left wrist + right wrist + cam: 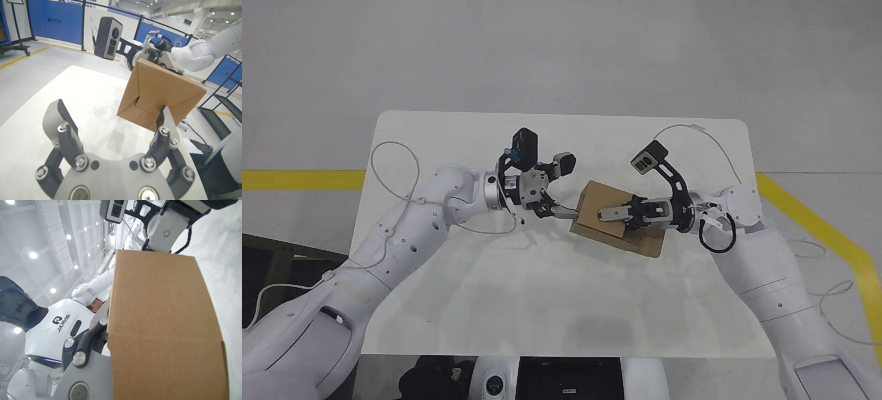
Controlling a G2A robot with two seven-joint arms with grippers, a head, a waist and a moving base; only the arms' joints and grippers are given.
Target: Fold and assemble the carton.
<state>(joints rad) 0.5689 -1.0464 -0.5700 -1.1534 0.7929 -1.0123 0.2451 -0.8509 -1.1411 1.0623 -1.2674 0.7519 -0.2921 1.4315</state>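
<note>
1. The white rectangular table (452,310) carries the work. Its bare top runs beneath both arms, and a soft shadow lies under the held box.
2. The left gripper (564,188) sits just left of the table's middle, spread wide and grasping nothing. In the left wrist view its 2 fingers (62,115) stand far apart. The tip of 1 touches the near end of the box, and the other hangs free over the table.
3. The brown cardboard carton (617,218) is near the middle of the table, between the 2 grippers. It is lifted clear of the surface and tilted. In the left wrist view the carton (162,89) shows a closed end, with flaps folded in and meeting at a small notch.
4. The right gripper (624,214) is clenched on the carton from the right. In the top view 1 finger lies across its upper face. In the right wrist view a silver finger (99,318) presses along the side of the carton (166,323).
5. Beyond the table spreads the grey floor (542,50), crossed by a yellow line (302,180).
6. Farthest off, in the left wrist view, stand blue panels (56,20).
</note>
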